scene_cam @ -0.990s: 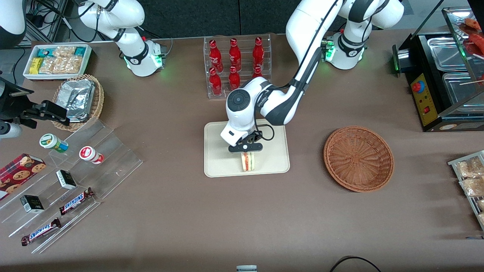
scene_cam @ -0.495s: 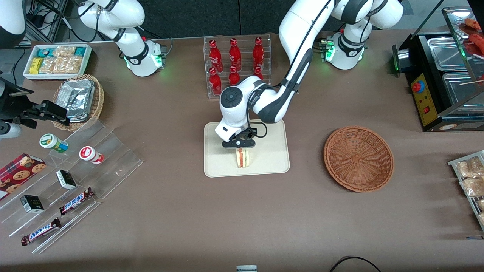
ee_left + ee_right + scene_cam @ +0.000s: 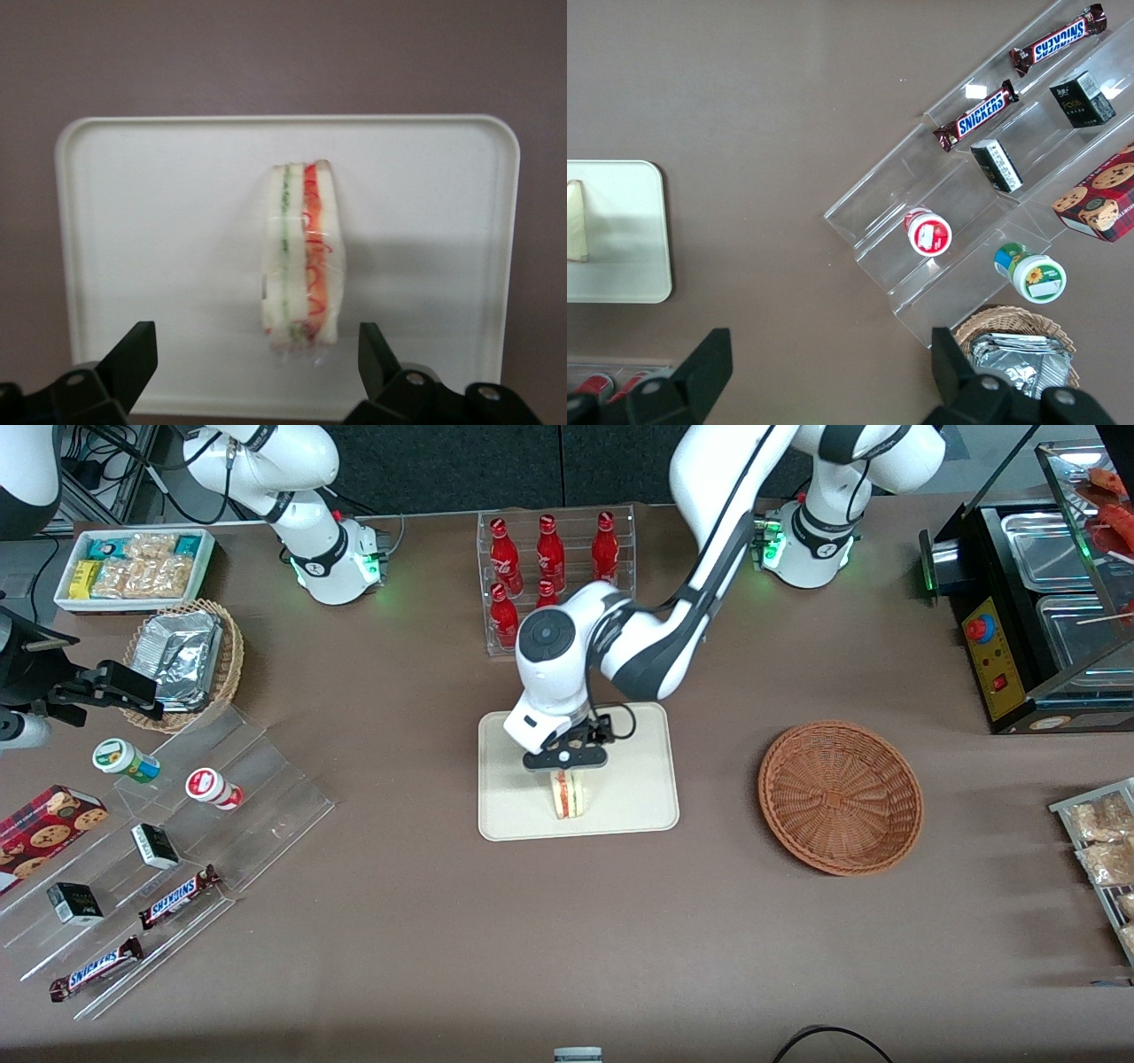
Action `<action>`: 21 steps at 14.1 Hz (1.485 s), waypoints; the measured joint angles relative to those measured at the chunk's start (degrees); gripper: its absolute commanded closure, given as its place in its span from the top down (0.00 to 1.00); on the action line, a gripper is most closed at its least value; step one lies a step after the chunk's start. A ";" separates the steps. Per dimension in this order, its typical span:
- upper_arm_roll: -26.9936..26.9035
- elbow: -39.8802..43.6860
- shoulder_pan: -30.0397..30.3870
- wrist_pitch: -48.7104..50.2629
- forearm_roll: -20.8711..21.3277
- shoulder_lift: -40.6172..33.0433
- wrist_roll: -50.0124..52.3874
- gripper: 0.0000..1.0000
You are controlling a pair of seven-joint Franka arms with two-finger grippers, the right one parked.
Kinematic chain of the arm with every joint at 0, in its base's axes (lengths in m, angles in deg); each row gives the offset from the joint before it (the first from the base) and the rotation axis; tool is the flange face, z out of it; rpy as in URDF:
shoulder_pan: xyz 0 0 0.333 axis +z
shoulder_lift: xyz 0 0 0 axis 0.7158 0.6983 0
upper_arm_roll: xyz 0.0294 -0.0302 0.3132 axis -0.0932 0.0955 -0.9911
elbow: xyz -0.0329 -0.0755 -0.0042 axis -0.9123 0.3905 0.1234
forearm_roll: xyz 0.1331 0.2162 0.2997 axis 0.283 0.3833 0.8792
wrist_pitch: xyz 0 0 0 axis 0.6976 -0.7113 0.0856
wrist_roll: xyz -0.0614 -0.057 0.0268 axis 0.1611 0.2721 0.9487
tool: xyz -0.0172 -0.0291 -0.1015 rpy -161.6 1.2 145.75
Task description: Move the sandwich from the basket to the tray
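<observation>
The sandwich stands on its edge on the cream tray, near the tray's middle. In the left wrist view the sandwich shows its green and red filling layers, resting on the tray. My left gripper hangs open just above the sandwich, its fingers spread wide and touching nothing. The reddish-brown basket sits empty on the table toward the working arm's end. The sandwich also shows in the right wrist view.
A clear rack of red bottles stands just farther from the camera than the tray. A tan basket of foil packets, a clear stepped display with snack bars and a white snack box lie toward the parked arm's end.
The gripper carried the sandwich a little sideways over the tray, let it go and rose slightly; its fingers now stand apart above the sandwich.
</observation>
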 measured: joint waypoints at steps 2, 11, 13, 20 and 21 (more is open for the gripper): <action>-1.07 0.10 1.38 5.33 0.00 -4.84 0.00 1.00; -1.79 -0.28 19.06 28.34 0.02 -22.79 -10.14 1.00; -1.91 -0.38 24.37 33.46 0.03 -26.36 -17.61 1.00; -2.08 -1.79 38.90 40.14 0.22 -33.96 -39.03 1.00; -2.09 -2.20 40.36 40.14 0.27 -34.10 -41.06 1.00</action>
